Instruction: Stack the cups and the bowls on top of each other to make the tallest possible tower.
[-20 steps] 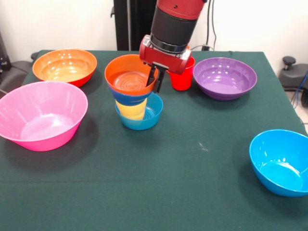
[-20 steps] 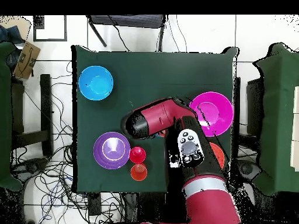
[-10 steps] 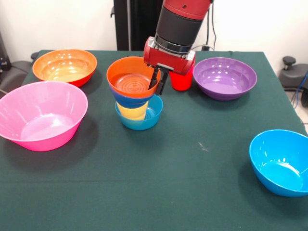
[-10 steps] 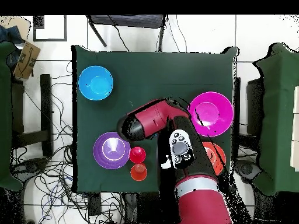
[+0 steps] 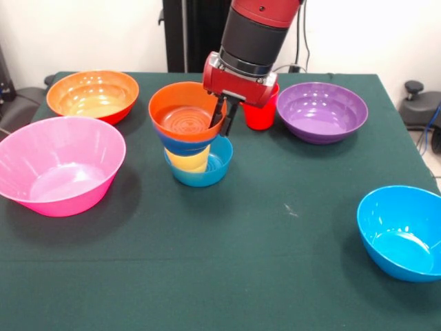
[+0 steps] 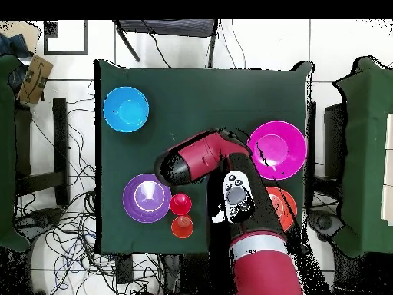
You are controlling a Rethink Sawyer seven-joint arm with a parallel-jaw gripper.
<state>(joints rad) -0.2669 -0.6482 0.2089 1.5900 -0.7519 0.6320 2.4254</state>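
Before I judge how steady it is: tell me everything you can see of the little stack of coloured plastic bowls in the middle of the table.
The tower stands mid-table on the green cloth: a small blue bowl at the bottom, a yellow cup in it, a second small blue bowl on that, and a glossy small orange bowl on top, slightly off-centre toward the pink bowl's side. The gripper straddles the top bowl's rim, one finger inside, one outside. In the overhead view the arm hides the stack.
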